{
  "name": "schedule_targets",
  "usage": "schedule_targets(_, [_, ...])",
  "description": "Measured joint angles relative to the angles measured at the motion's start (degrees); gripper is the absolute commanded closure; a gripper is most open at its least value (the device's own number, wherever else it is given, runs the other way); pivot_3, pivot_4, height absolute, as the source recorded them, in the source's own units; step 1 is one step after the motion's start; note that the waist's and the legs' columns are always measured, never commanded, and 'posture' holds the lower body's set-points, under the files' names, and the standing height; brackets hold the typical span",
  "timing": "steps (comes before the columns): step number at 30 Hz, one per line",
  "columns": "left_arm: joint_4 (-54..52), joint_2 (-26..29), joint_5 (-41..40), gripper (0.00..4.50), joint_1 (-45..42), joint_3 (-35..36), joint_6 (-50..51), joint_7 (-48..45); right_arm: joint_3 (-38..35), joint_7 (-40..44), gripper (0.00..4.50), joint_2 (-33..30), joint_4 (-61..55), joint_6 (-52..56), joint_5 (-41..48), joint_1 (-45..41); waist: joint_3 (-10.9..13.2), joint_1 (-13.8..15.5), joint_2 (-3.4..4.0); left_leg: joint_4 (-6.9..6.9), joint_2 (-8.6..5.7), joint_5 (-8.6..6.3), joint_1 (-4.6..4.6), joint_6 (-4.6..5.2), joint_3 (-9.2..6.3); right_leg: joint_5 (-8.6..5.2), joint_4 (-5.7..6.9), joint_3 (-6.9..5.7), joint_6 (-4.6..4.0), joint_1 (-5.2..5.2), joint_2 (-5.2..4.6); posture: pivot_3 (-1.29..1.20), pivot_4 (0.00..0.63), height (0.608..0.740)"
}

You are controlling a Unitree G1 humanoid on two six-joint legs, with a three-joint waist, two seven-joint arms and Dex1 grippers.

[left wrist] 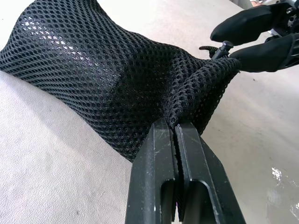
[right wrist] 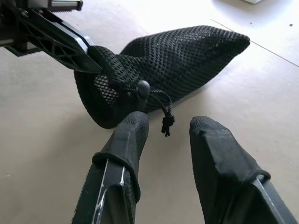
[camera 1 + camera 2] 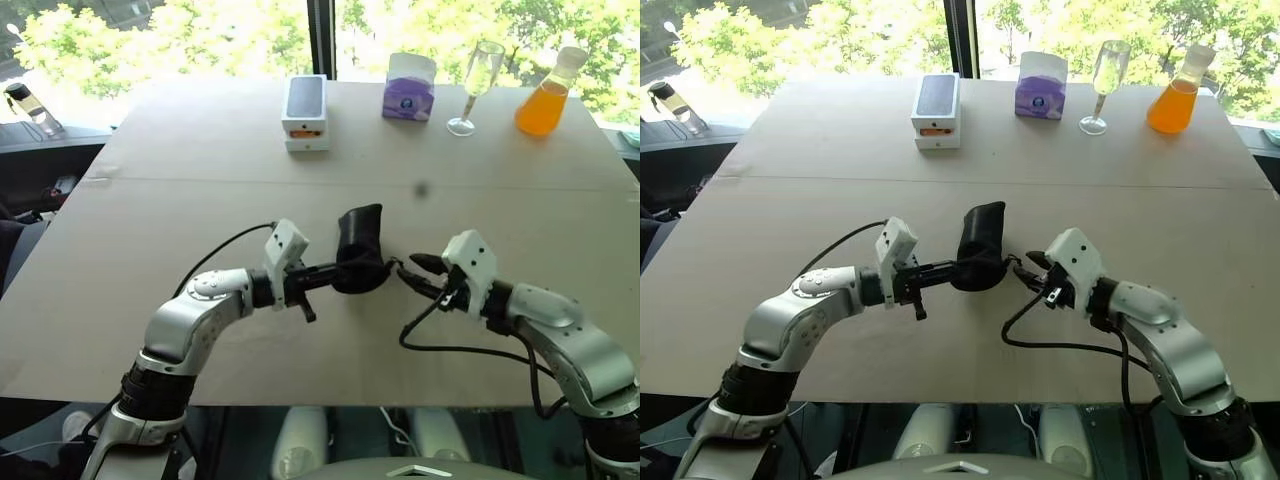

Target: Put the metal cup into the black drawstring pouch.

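Observation:
The black drawstring pouch (image 3: 358,250) is a mesh bag lying on the table between my two grippers, its closed end pointing away from me. My left gripper (image 1: 176,128) is shut on a fold of mesh at the pouch's gathered mouth. My right gripper (image 2: 170,126) is open just short of the mouth, with nothing between its fingers. The thin black cord (image 2: 163,109) and its round stopper (image 2: 143,87) hang just past the right gripper's fingertips. The metal cup is out of view.
Along the far edge of the table (image 3: 200,200) stand a white box with a dark top (image 3: 305,112), a purple carton (image 3: 409,88), a tall clear stemmed glass (image 3: 478,85) and a flask of orange liquid (image 3: 548,95).

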Motion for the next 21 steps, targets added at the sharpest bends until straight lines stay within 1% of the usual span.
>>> schedule_targets(7, [-0.19, 0.02, 0.01, 4.50, 0.13, 0.00, 0.01, 0.02, 2.57, 0.58, 2.80, 0.36, 3.07, -1.26, -1.23, -2.09, 0.00, -0.05, 0.00, 0.00, 0.00, 0.00, 0.01, 0.00, 0.00, 0.00, 0.01, 0.00, 0.00, 0.00, 0.01, 0.00, 0.150, 0.737])
schedule_targets(21, [-0.75, 0.07, 0.11, 4.50, 0.11, -0.03, 0.08, 0.05, 3.59, 1.38, 2.80, 1.06, 4.86, -3.40, -2.84, -5.10, 0.00, -0.04, 0.00, 0.00, 0.00, 0.00, 0.00, -0.01, 0.00, 0.00, 0.01, -0.01, 0.00, 0.00, 0.01, 0.00, 0.150, 0.737])
